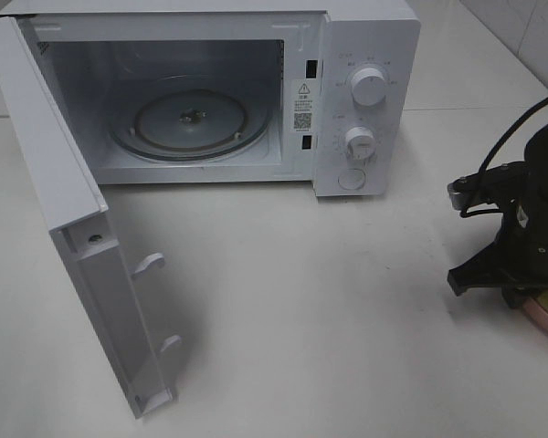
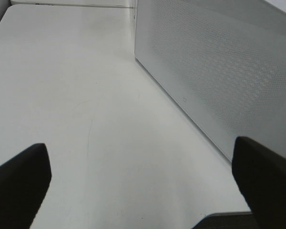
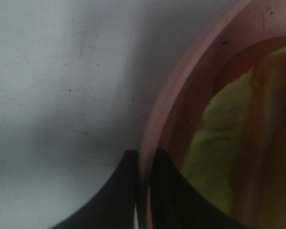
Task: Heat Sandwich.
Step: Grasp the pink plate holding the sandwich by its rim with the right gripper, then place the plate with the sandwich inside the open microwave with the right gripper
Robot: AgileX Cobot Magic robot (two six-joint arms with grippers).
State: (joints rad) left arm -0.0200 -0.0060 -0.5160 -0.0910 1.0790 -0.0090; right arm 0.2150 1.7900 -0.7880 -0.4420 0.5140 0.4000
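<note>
Right tool (image 3: pixel 142 164) has its black fingers closed tight on the rim of the pink plate (image 3: pixel 181 86), which carries the sandwich (image 3: pixel 229 143) at the right edge of the desk (image 1: pixel 301 319). Left tool (image 2: pixel 139 145) gapes wide, holding nothing. Microwave (image 1: pixel 365 55) stands open, door (image 1: pixel 82 237) swung out, glass turntable (image 1: pixel 192 123) inside.

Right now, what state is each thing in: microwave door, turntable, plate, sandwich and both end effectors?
door: swung wide open.
turntable: bare, nothing on it.
plate: gripped at its rim.
sandwich: lying on plate.
left end effector: open, empty.
right end effector: shut on plate rim.
</note>
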